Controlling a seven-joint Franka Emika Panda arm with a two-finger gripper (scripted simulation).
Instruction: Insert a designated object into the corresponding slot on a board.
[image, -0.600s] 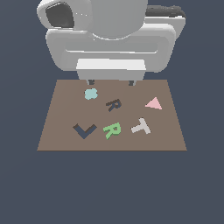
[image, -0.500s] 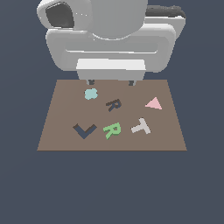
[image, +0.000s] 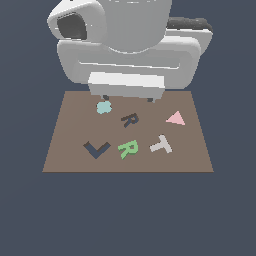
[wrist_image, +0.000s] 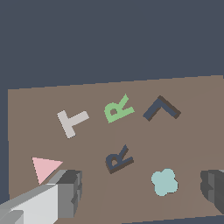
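Claw (wrist_image: 140, 188) hangs wide open and empty above the far part of the board (image: 65, 155), fingers (wrist_image: 65, 192) astride the teal clover (wrist_image: 164, 182). I see the green R (image: 128, 148) lying loose nearer the front, just in front of the dark R slot (image: 130, 119). My worry: the grey T (image: 161, 144) and chevron (image: 96, 149) flank it, so there's little room for a skewed descent.

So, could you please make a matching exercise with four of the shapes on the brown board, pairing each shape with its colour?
Shapes:
1. letter T block
2. triangle block
3. chevron shape
4. letter R block nearest the chevron

Colours:
A. light green
B. dark blue
C. pink
D. pale grey

Pairs: 1-D, 2-C, 3-B, 4-A
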